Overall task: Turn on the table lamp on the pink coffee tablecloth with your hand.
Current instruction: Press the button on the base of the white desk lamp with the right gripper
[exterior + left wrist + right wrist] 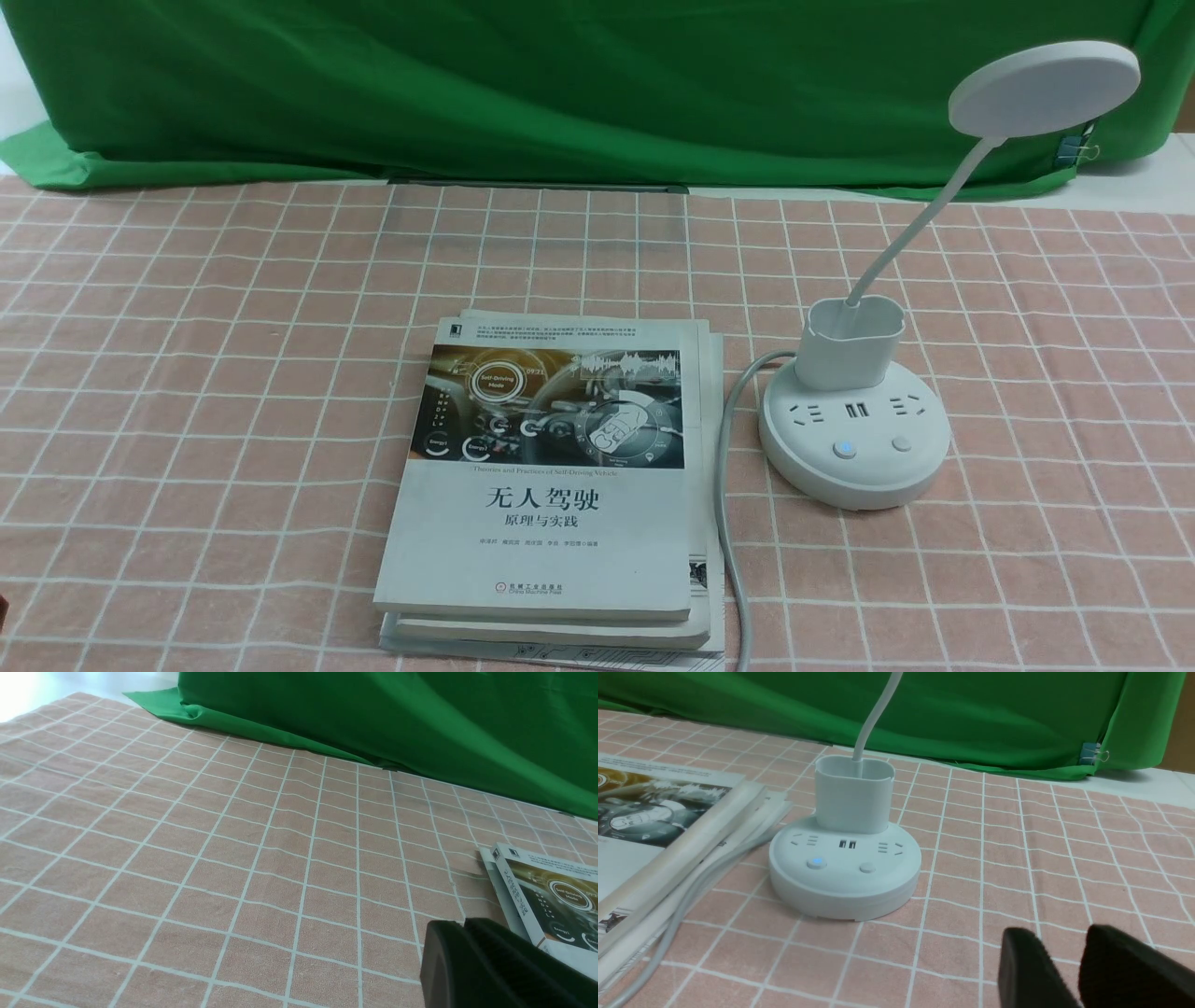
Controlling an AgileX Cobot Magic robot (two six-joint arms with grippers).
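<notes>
Right wrist view, starting at the right gripper (1062, 939): black fingers (1027, 970) parted by a narrow gap, holding nothing, well above the pink checked tablecloth (1017, 835). Sits near the lamp (845, 882), in front of its round base, without touching it. On top of that base, toward the gripper, two buttons: a blue-lit button (816, 862) and beside it a plain button (867, 867). Behind them, sockets, then the cup-shaped holder (854, 795) with the thin neck rising out of it.

Left wrist view: left gripper (465, 926) with fingers pressed together, holding nothing, well above the same cloth. Close by, one corner of the books (542, 896).

Front view, neither arm in sight: lamp standing upright on the tablecloth, neck curving up and back to the flat disc head (1044, 89). Books stacked just to the lamp's left, closed, cover up. Between books and lamp, a grey cord (724, 485) leaving the lamp's base and running toward the near edge. Behind the lamp, a green cloth (560, 84) hanging as a backdrop, with a small clip (1092, 755) at its edge.
</notes>
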